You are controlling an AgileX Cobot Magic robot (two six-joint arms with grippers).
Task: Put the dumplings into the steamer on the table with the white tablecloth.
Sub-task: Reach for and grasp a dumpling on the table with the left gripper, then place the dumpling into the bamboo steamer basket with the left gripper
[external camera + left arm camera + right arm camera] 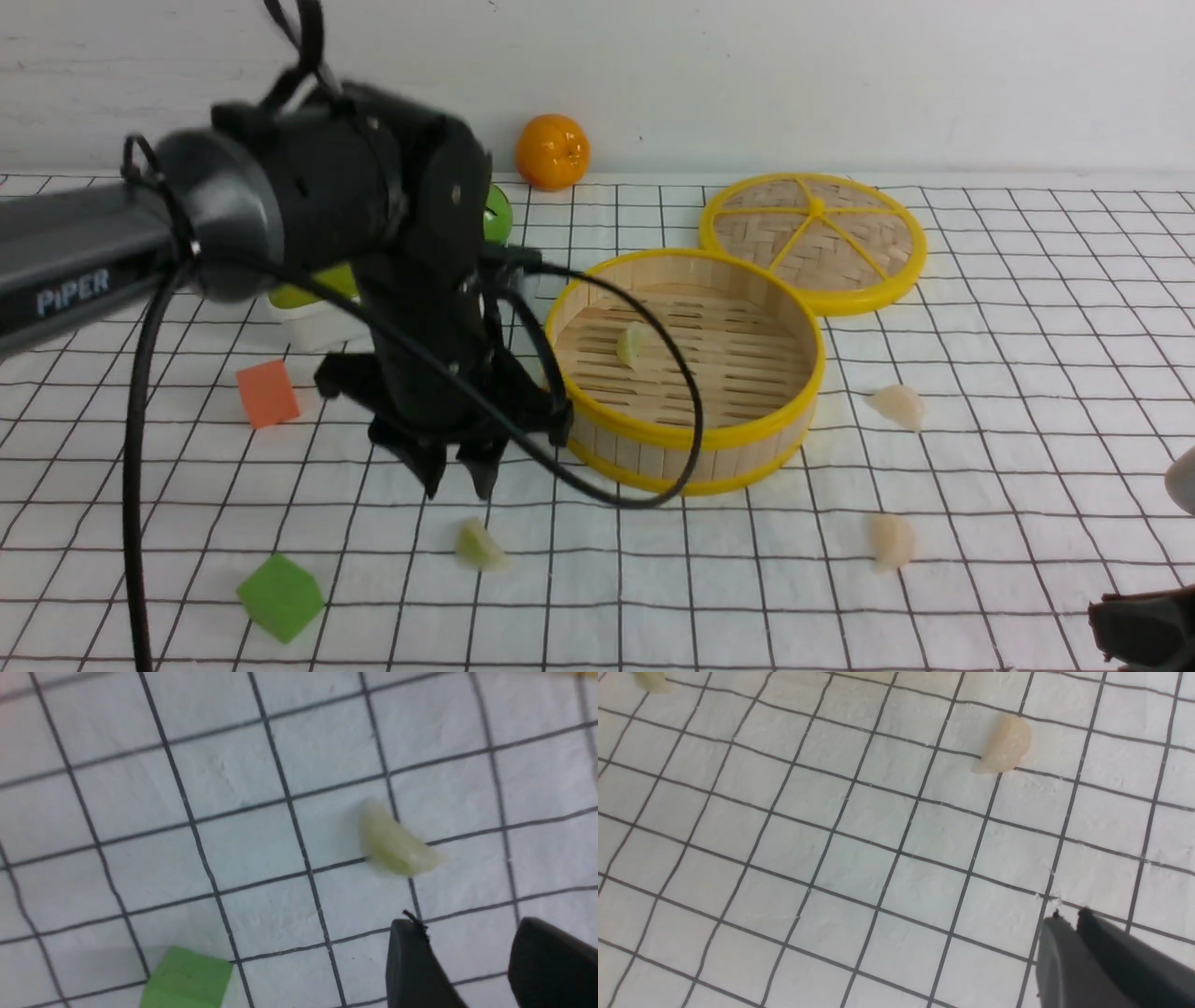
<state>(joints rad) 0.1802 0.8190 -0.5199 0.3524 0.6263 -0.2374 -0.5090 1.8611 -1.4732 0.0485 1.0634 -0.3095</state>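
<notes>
The bamboo steamer (686, 439) with yellow rims stands mid-table and holds one greenish dumpling (631, 344). A second greenish dumpling (478, 546) lies on the cloth in front of my left gripper (457, 485), which is open and empty well above the cloth; the left wrist view shows this dumpling (395, 844) ahead of the gripper (467, 926). Two whitish dumplings lie right of the steamer, one nearer the steamer (898, 406) and one nearer me (892, 541). My right gripper (1069, 914) is shut and empty, a few squares short of a whitish dumpling (1003, 745).
The flat woven lid (814, 240) lies behind the steamer. An orange cube (267, 393) and a green cube (280, 597) lie at the left; the left wrist view shows the green cube (187, 977). An orange fruit (552, 151) sits at the back. The white gridded table (1027, 373) extends right.
</notes>
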